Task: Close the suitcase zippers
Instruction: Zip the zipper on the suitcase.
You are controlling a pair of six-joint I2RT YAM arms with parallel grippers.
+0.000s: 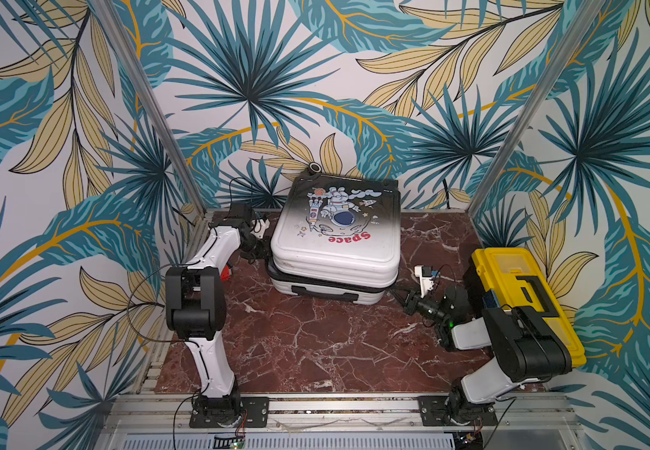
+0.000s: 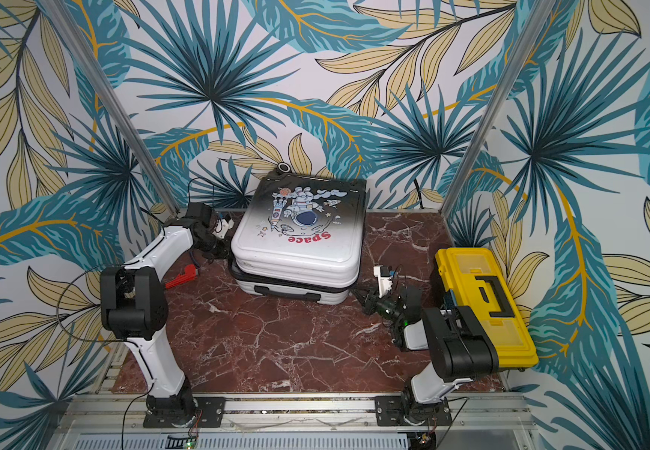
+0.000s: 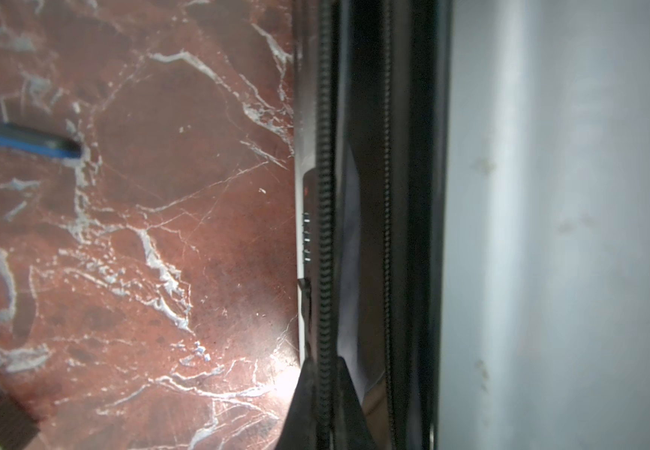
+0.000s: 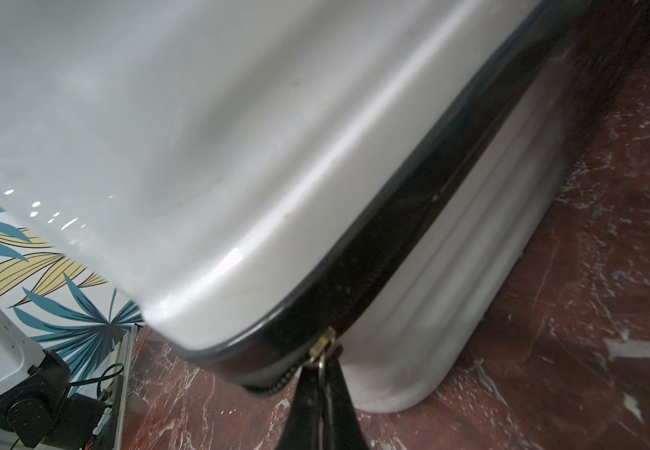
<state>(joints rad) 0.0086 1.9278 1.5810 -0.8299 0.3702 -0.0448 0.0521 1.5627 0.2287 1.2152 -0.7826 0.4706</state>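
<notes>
Astronaut "Space" suitcase (image 1: 335,249) lies flat at the back middle of the marble worktop (image 1: 315,343), its seam gaping on the left.
Right claw (image 4: 323,370) pinches the metal zipper pull (image 4: 324,346) at the near right corner; left claw (image 3: 324,366) is pressed together on the open zipper track (image 3: 325,233); yellow toolbox (image 1: 518,280) far right.

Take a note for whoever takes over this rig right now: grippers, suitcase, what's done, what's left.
Left gripper: shut on a zipper track at the left seam of the suitcase.
Right gripper: shut on the zipper pull at the front right corner.
The suitcase lies flat, lid up.
Done: pull gripped; seam behind it looks zipped.
Left: front and left seam gape, lining showing; zip along them.
</notes>
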